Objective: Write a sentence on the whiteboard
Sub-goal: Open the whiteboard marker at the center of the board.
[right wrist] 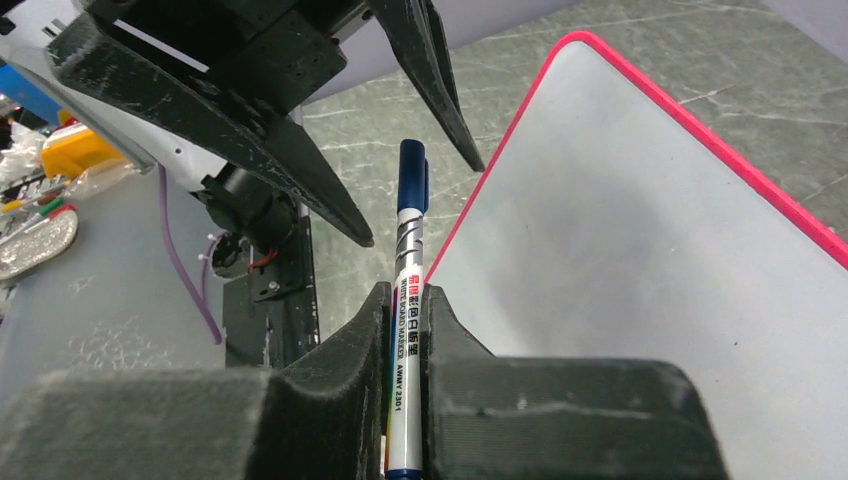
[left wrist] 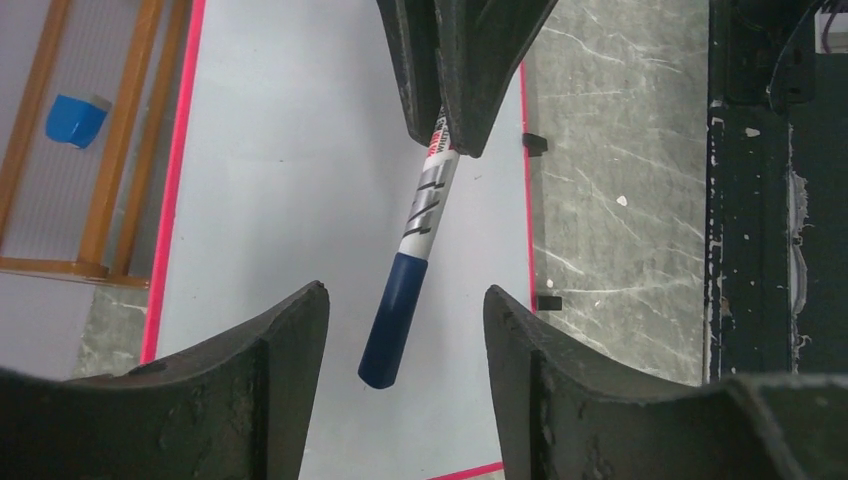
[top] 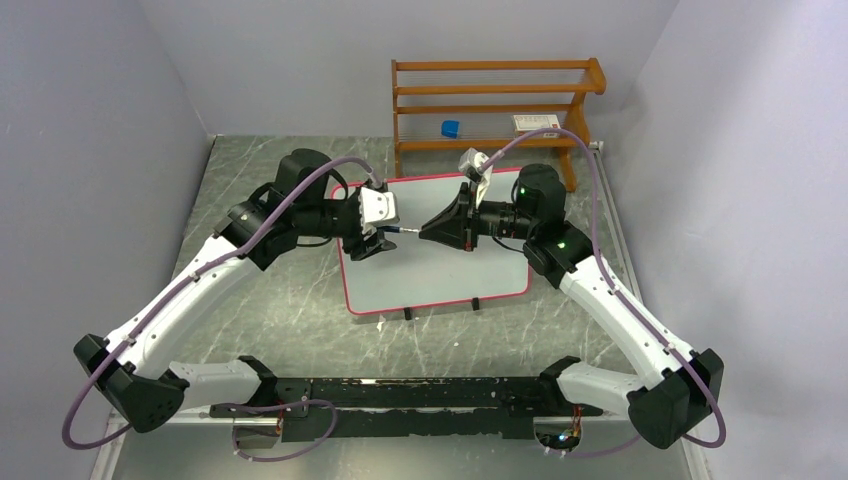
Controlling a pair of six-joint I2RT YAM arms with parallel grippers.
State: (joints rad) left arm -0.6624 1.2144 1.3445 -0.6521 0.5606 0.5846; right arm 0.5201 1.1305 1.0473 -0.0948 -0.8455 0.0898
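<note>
Top external view: you have the whiteboard lying flat on the marbled table, about mid-table, its long sides skewed slightly against the table edge; a wooden rack stands at 12 o'clock from it against the back wall, with a small blue block on a lower shelf. Both arms reach in over the board's far half; the left gripper comes in from 9 o'clock, the right gripper from 3 o'clock, tips facing each other and close. Between them a marker lies level above the board. Right wrist view: the right gripper is pinched tight on the marker around its printed white barrel; the blue cap points away at 12 o'clock, toward the other arm's fingers; the whiteboard fills the 3 o'clock side. Left wrist view: the left gripper has its jaws apart at a moderate gap, one on each side of the cap; daylight shows on both sides, so no contact; the right gripper hangs at 12 o'clock over the whiteboard.
</note>
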